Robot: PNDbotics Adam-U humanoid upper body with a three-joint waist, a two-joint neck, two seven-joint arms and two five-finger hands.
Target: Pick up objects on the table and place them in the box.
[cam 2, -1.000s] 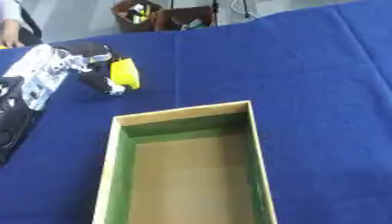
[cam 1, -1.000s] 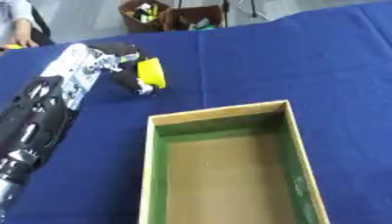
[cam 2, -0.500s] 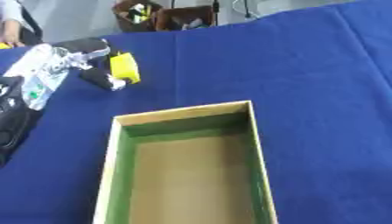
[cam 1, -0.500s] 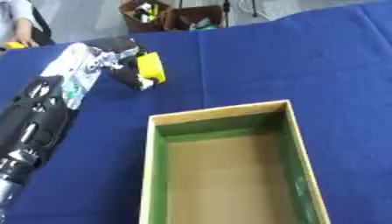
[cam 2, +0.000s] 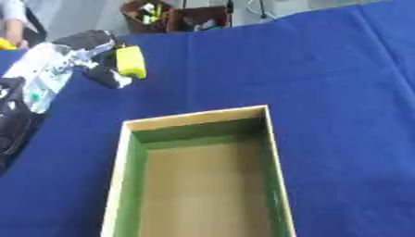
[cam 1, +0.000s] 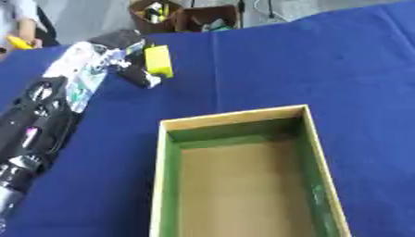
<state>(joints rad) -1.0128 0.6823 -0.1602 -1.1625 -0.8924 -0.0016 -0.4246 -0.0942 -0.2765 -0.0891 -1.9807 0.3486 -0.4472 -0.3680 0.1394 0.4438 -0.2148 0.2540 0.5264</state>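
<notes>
Beyond the box [cam 1: 235, 118], the blurred left hand [cam 1: 122, 55] clasps a yellow block [cam 1: 158, 61].

**Our left arm reaches far, hand closed**

Our left arm stretches from the lower left corner toward the upper left. Our left hand [cam 1: 122, 55] sits at its end, fingers and thumb curled round something yellow. Our right hand shows in neither view.

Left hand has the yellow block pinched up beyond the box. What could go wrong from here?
The left hand holds the yellow block only at one side, so it might slip onto the cloth. It is beyond the box, so an early release would miss, or it could clip the far rim.
</notes>
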